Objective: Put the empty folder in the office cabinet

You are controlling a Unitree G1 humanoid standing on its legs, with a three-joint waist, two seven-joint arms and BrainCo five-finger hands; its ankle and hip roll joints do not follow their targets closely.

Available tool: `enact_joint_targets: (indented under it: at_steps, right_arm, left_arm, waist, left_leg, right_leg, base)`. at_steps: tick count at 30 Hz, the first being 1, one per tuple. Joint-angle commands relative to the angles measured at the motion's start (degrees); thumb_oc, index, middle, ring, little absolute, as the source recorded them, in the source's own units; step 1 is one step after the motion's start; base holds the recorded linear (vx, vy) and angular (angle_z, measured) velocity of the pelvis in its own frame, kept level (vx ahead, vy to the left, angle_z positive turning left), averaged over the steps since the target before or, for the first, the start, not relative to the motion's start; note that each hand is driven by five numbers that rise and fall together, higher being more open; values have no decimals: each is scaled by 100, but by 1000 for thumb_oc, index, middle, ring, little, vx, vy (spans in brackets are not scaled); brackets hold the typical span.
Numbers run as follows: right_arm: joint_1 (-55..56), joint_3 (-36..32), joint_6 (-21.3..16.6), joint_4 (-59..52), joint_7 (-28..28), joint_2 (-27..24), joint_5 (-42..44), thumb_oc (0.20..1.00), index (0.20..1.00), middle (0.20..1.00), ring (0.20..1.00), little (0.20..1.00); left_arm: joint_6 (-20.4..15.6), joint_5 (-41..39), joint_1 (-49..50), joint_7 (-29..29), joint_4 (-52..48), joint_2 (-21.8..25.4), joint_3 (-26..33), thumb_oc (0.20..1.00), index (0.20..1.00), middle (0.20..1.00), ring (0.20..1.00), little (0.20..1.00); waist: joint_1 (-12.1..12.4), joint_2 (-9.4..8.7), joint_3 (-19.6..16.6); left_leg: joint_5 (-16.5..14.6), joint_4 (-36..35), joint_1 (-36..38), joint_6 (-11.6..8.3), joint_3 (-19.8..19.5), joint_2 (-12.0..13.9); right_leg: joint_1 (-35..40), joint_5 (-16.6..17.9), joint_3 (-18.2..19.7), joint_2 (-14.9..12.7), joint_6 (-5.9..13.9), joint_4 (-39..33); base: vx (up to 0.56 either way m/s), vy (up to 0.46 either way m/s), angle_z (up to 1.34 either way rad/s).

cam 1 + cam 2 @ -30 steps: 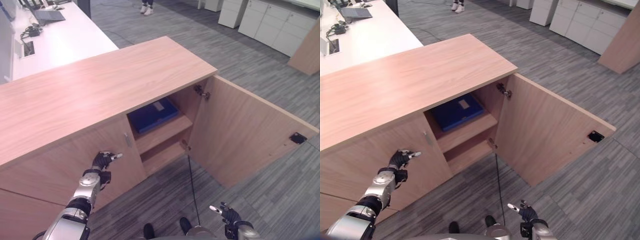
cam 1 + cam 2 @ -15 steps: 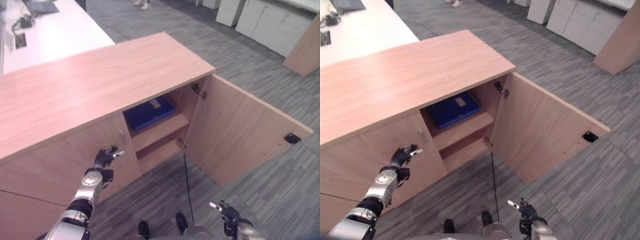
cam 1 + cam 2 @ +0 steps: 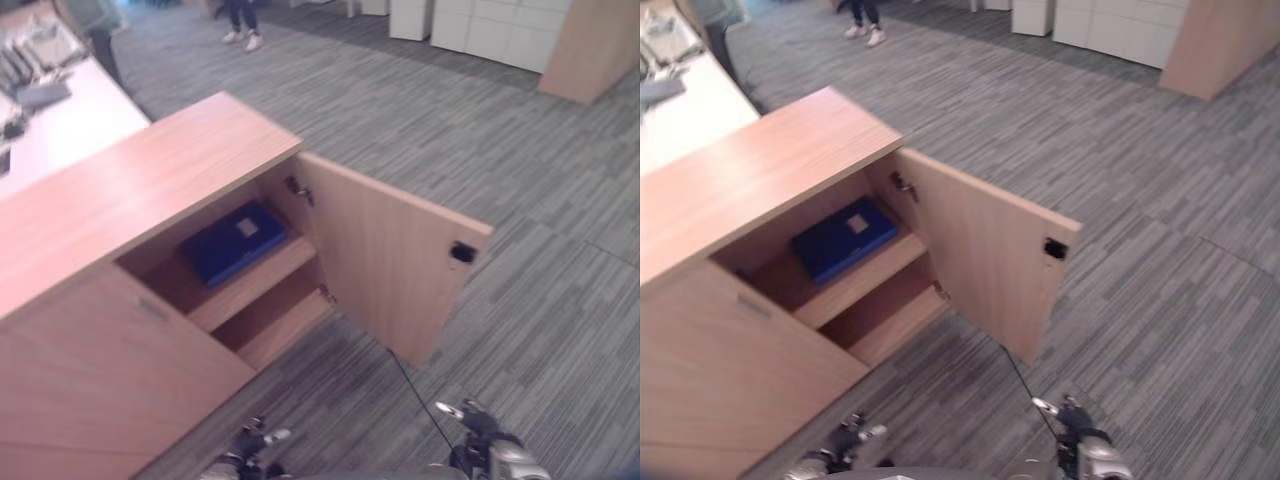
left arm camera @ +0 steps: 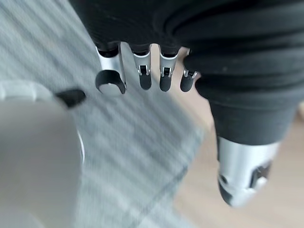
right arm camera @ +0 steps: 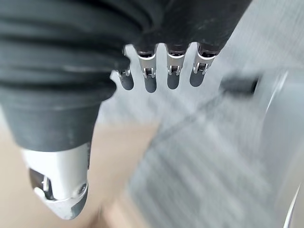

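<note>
Both hands hang low and hold nothing; the folder lies already inside the cabinet.

Left hand [image 3: 250, 445] and right hand [image 3: 478, 430] show at the lower edge of the eye views, above the grey striped carpet floor [image 3: 560, 260], and in each wrist view the fingers are straight and relaxed with nothing between them. The flat dark blue folder with a pale label [image 3: 233, 242] lies on the upper shelf [image 3: 262, 282] of the light wooden office cabinet [image 3: 140, 190], up and away from both hands, its long axis running slanted into the compartment. The left hand is the nearer one to it. The wooden cabinet door [image 3: 385, 255] stands swung wide open, between the right hand and the shelf, so I judge that closing it would be the remaining move. Behind, a white desk [image 3: 60, 125], pale drawer units [image 3: 470, 25], and a person's legs [image 3: 238, 20].
</note>
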Motion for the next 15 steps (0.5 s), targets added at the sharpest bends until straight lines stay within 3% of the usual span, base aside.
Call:
enact_joint_targets:
  at_steps: [1, 2, 3, 6, 7, 9, 10, 11, 12, 14, 15]
  right_arm:
    - [-181, 158, -137, -147, 122, 657, -140, 1000, 1000, 1000, 1000, 1000]
    - [-161, 227, -164, -107, 149, 555, -163, 1000, 1000, 1000, 1000, 1000]
    - [-166, 259, -166, -132, 161, 512, -173, 1000, 1000, 1000, 1000, 1000]
    - [-163, 352, -214, -162, 167, 389, -161, 1000, 1000, 1000, 1000, 1000]
    - [-133, 330, -220, -174, 146, 346, -154, 1000, 1000, 1000, 1000, 1000]
    - [-72, 295, -193, -166, 117, 273, -144, 1000, 1000, 1000, 1000, 1000]
    - [-73, 282, -178, -166, 117, 237, -125, 1000, 1000, 1000, 1000, 1000]
    - [-111, 281, -178, -174, 114, 173, -119, 1000, 1000, 1000, 1000, 1000]
    - [-115, 281, -177, -174, 115, 172, -119, 1000, 1000, 1000, 1000, 1000]
    - [-161, 279, -180, -178, 120, 138, -136, 1000, 1000, 1000, 1000, 1000]
    - [-243, 261, -180, -175, 107, 138, -116, 1000, 1000, 1000, 1000, 1000]
  left_arm:
    - [-105, 192, -464, 75, -43, 921, 186, 1000, 1000, 1000, 1000, 1000]
    - [-93, 92, -410, 122, 119, 921, 339, 1000, 1000, 1000, 1000, 1000]
    - [-94, 39, -371, 119, 140, 911, 397, 1000, 1000, 1000, 1000, 1000]
    - [-30, -181, -318, 123, 257, 840, 584, 1000, 1000, 1000, 1000, 1000]
    - [5, -172, -358, 126, 269, 837, 590, 1000, 1000, 1000, 1000, 1000]
    - [80, -54, -390, 104, 300, 824, 557, 1000, 1000, 1000, 1000, 1000]
    - [92, -1, -389, 83, 300, 826, 544, 1000, 1000, 1000, 1000, 1000]
    - [94, 10, -334, 61, 280, 796, 527, 1000, 1000, 1000, 1000, 1000]
    - [94, 10, -338, 61, 279, 795, 528, 1000, 1000, 1000, 1000, 1000]
    - [98, 19, -281, 39, 300, 738, 524, 1000, 1000, 1000, 1000, 1000]
    - [119, 17, -247, 5, 372, 722, 553, 1000, 1000, 1000, 1000, 1000]
  waist:
    - [119, -569, 4]
    - [36, -480, -9]
    - [3, -427, 7]
    - [-58, -274, 70]
    - [-96, -260, 93]
    - [-230, -312, 115]
    - [-259, -344, 130]
    - [-174, -401, 163]
    - [-173, -395, 151]
    - [-91, -543, 165]
    - [-26, -688, 164]
  left_leg:
    - [-868, -123, -17, -432, -405, -129]
    - [-617, -137, 36, -488, -429, 104]
    - [-509, -119, 29, -488, -446, 184]
    - [317, 145, 14, -488, -486, 542]
    - [557, 266, -60, -471, -322, 663]
    - [747, 425, -119, -419, 367, 778]
    - [637, 512, -144, -373, 605, 706]
    - [260, 801, -318, -227, 407, 306]
    - [257, 816, -350, -216, 405, 313]
    - [-373, 1074, -549, -3, 212, -196]
    - [-857, 1244, -685, 158, 271, -595]
  right_leg:
    - [137, 503, 130, -765, 265, -463]
    - [174, 185, 197, -574, 265, -389]
    - [183, 53, 243, -469, 265, -357]
    - [387, -221, 268, 5, 99, -485]
    - [484, -294, 175, 105, 30, -524]
    - [674, -459, 16, 243, -128, -572]
    - [727, -522, -11, 330, -198, -577]
    - [791, -568, 7, 458, -299, -598]
    - [768, -547, 7, 462, -301, -604]
    - [855, -590, -59, 458, -372, -614]
    - [888, -592, -106, 450, -391, -612]
  base:
    - [68, -390, -18]
    - [74, -367, -20]
    - [97, -483, -9]
    - [40, -359, -18]
    - [17, -382, -17]
    - [19, -363, 4]
    - [58, -517, 49]
    - [45, -389, 52]
    - [59, -356, 8]
    - [58, -298, -16]
    - [46, -277, -14]
